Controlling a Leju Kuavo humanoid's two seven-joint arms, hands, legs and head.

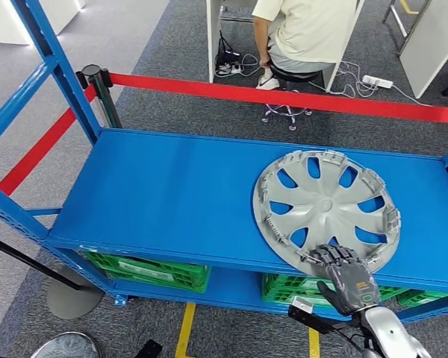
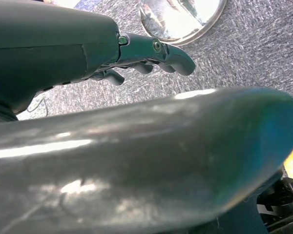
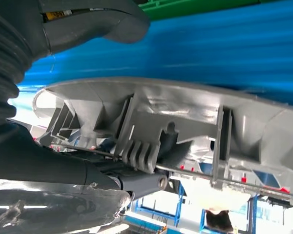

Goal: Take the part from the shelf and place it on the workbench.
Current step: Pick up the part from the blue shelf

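Note:
The part is a silver-grey hubcap (image 1: 326, 211) lying inner side up on the right half of the blue shelf (image 1: 154, 198), its near rim at the shelf's front edge. My right hand (image 1: 346, 280) reaches in from below; its fingers (image 1: 328, 256) rest on the near rim while the thumb hangs lower, in front of the shelf edge. Up close in the right wrist view, the dark fingers (image 3: 137, 181) touch the hubcap's ribbed rim (image 3: 167, 122), and the thumb (image 3: 100, 22) stands apart on the other side of it. My left hand (image 2: 148, 53) hangs over grey carpet, holding nothing.
Green crates (image 1: 154, 272) sit on the lower shelf. Blue uprights (image 1: 58, 67) frame the left side. A red barrier belt (image 1: 278, 95) on a black post (image 1: 101, 93) runs behind the shelf. A person (image 1: 301, 33) sits beyond it. Round stand bases (image 1: 72, 297) lie on the floor at the left.

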